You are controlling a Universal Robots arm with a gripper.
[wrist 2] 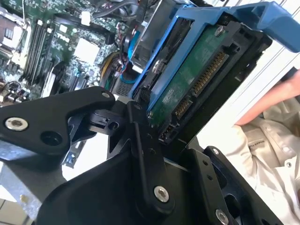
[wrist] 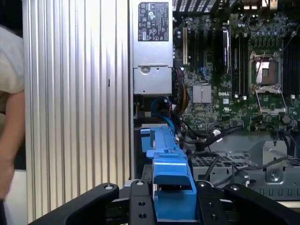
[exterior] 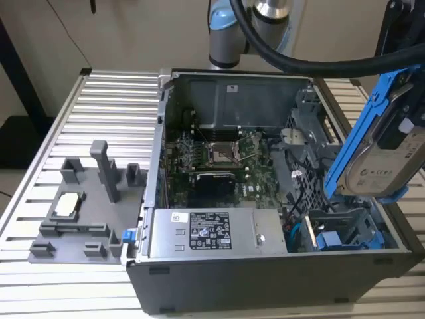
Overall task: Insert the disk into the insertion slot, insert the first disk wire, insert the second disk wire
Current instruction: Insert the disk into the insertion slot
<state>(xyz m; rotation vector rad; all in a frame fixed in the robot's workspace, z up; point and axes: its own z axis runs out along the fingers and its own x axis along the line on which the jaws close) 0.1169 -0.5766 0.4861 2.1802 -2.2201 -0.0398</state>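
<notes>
1. While your arm reaches over the open computer case (exterior: 265, 279) at the exterior view's right, its hand (wrist: 173, 199) is clenched on the disk (exterior: 388, 143). In the first wrist view, black fingers (wrist: 139, 204) press on either side of the blue carrier frame (wrist: 171, 168).
2. You hold the disk up clear of the case, tilted steeply on edge. Its white label faces the exterior camera, and the blue frame runs along its left side.
3. In the second wrist view you see the disk's underside, a green circuit board (wrist 2: 187, 79) with a row of gold contacts beside it.
4. The insertion slot (exterior: 345, 229) sits below the disk and apart from it, in the case's near corner at the exterior view's right (grey sheet metal with blue fittings).
5. Black wires (exterior: 297, 189) hang just beside the slot, along with what looks like a blue cable (exterior: 297, 234). Where their ends go is hard to make out.
6. The grey power-supply box (exterior: 199, 232) lies next to the slot on the exterior view's left, and the motherboard (exterior: 219, 156) is beyond it.
7. The ribbed metal desk (exterior: 113, 106) carries the case and, right beside it at the exterior view's left, a grey fixture plate (exterior: 86, 229).
8. A person's pale sleeve (wrist 2: 267, 140) is near the disk in the second wrist view, and a forearm (wrist: 11, 126) shows in the first wrist view.
</notes>
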